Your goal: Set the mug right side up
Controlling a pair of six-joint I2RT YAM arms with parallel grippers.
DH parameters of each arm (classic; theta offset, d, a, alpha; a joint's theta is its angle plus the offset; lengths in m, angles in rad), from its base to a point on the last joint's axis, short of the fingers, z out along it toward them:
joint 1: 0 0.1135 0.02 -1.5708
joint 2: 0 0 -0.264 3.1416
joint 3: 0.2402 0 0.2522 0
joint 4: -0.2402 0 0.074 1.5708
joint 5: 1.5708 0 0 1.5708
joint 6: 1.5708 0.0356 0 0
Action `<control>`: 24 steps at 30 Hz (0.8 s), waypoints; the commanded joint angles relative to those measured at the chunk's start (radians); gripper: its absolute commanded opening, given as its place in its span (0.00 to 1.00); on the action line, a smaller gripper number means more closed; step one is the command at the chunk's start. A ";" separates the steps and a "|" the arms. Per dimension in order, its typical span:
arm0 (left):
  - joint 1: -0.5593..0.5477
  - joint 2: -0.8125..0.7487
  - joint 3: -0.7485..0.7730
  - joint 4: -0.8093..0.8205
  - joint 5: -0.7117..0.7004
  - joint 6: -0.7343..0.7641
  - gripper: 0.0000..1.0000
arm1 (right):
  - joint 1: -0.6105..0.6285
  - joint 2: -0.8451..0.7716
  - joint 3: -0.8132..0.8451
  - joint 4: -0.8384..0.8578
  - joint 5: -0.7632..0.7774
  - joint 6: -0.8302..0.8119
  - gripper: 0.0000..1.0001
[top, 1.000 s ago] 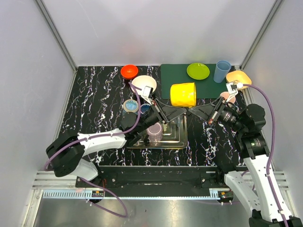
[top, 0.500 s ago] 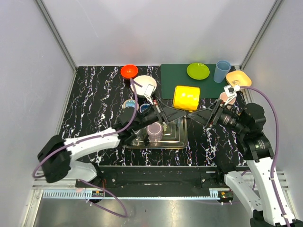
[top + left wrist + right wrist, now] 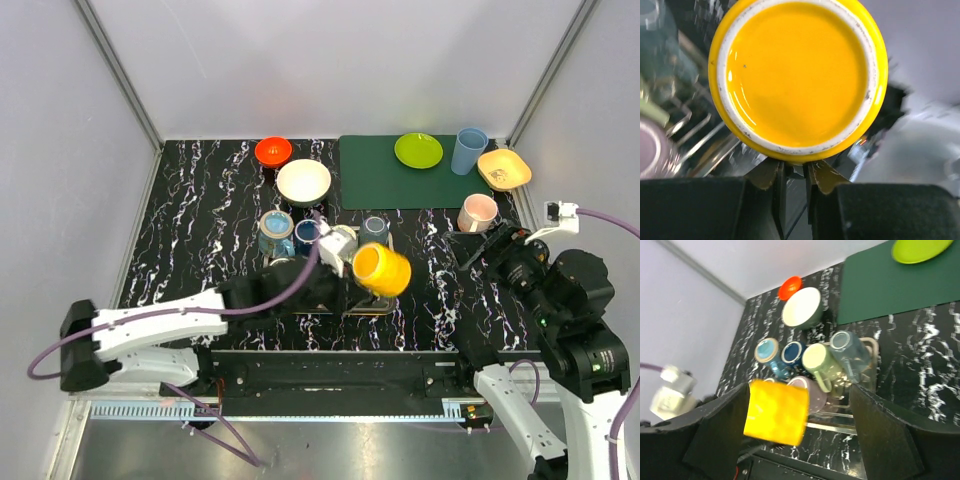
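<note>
Left claw (image 3: 347,266) is pinching the yellow mug (image 3: 382,270) by its handle, fingers (image 3: 777,185) almost together. Mug is off the counter (image 3: 200,220), on its side over the right end of the metal tray (image 3: 837,419), base facing the left wrist camera. Right claw (image 3: 800,405) is spread wide and empty, well off to the right.

No readable text, label or number shows on anything.
</note>
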 commanded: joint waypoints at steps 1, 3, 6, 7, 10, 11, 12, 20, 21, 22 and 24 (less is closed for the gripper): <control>-0.066 0.150 0.082 -0.176 -0.132 0.063 0.00 | -0.002 0.030 0.031 -0.096 0.214 -0.021 0.85; -0.083 0.218 0.094 -0.194 -0.172 0.068 0.00 | -0.003 0.030 0.023 -0.100 0.222 -0.012 0.85; -0.082 0.280 0.097 -0.185 -0.207 0.072 0.00 | -0.003 0.020 0.006 -0.100 0.217 -0.004 0.84; -0.082 0.299 0.102 -0.182 -0.215 0.077 0.00 | -0.003 0.015 -0.003 -0.097 0.214 -0.004 0.84; -0.077 0.371 0.125 -0.177 -0.230 0.092 0.00 | -0.003 0.009 -0.021 -0.096 0.208 0.001 0.84; -0.074 0.408 0.133 -0.176 -0.232 0.092 0.00 | -0.003 0.009 -0.024 -0.094 0.200 0.002 0.84; -0.067 0.422 0.143 -0.174 -0.235 0.092 0.00 | -0.005 0.009 -0.029 -0.094 0.196 0.005 0.84; -0.004 0.529 0.171 -0.162 -0.272 0.092 0.00 | -0.003 -0.002 -0.083 -0.076 0.173 0.018 0.84; 0.001 0.540 0.189 -0.176 -0.290 0.094 0.00 | -0.005 -0.002 -0.087 -0.073 0.173 0.016 0.84; 0.006 0.552 0.196 -0.194 -0.296 0.095 0.00 | -0.005 -0.003 -0.093 -0.070 0.173 0.018 0.84; 0.016 0.574 0.203 -0.197 -0.301 0.103 0.00 | -0.005 -0.002 -0.101 -0.064 0.147 0.018 0.84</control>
